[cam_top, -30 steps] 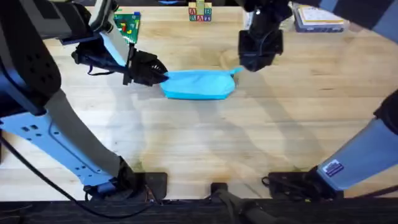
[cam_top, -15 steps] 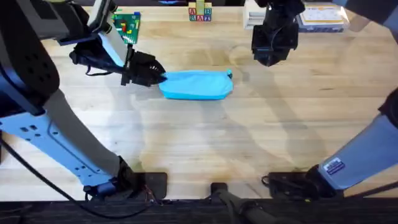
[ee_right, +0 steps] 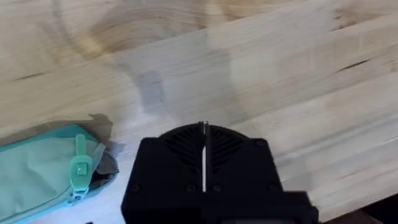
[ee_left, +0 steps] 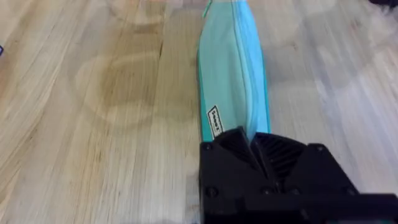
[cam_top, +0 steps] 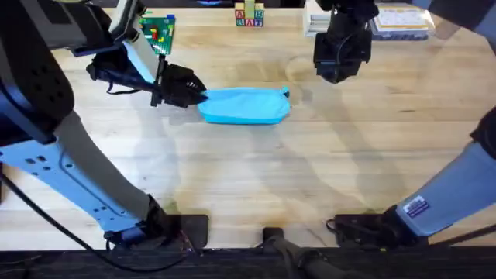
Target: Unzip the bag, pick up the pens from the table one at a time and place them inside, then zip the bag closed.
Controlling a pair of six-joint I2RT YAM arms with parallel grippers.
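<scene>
A: So, from overhead, where did things stand?

B: The bag (cam_top: 246, 105) lay on the table (cam_top: 256, 178) at the middle, a bit toward the far side. The left gripper (cam_top: 194, 94) pinched the bag's left end, fingers closed on the fabric. The right gripper (cam_top: 338, 66) hung off to the right and farther back, apart from the bag.

A: And the left wrist camera?

B: It looked along the bag (ee_left: 231, 74), with the zipper running lengthwise away from the left gripper (ee_left: 252, 144); the zipper looked closed along the stretch I could see. I saw no pen on the table in any view.

A: The right wrist view?

B: The right gripper (ee_right: 204, 155) had its fingers pressed together around nothing, over bare wood. The pull tab (ee_right: 80, 169) sat at the bag's (ee_right: 43, 171) right end, near the gripper but not touching it.

A: So how should the step go?

B: I'd judge the zipping was finished or nearly so. The left hold should stay firm until the right arm is well clear, then let go gently so the bag doesn't drag.

A: What had changed?

B: A second before, the right gripper was just above the bag's right tip; it had since moved away to the right and back. The bag had shifted slightly left, and the left gripper had hardly moved.
</scene>
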